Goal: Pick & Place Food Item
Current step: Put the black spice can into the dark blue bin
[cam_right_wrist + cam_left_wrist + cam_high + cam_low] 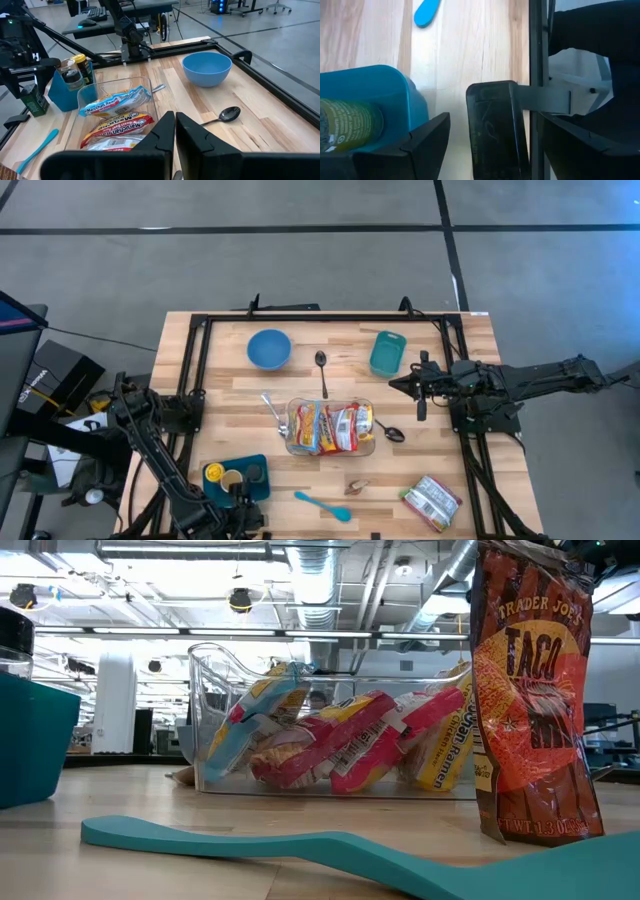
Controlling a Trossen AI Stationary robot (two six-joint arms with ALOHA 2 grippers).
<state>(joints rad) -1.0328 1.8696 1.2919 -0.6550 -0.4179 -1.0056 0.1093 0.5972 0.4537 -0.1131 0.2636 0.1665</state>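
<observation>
The right gripper (397,386) hangs with fingers pressed together, holding nothing, just right of the clear bin (331,448) of noodle packs (335,426) at the table's (440,345) middle. The left gripper (248,515) sits with fingers apart beside the blue tray (238,478) near the table's front edge. A blue bowl (268,348), spoons (321,370) and a snack bag (432,501) lie on the wood, above a grey floor.

several ramen packs (331,427) in yellow, red and white wrappers lie side by side, leaning on one another, in a clear bin (290,442) at the middle of the tabletop (440,380). a red-orange taco bag (431,501) stands upright on the wood in front of the bin.
</observation>
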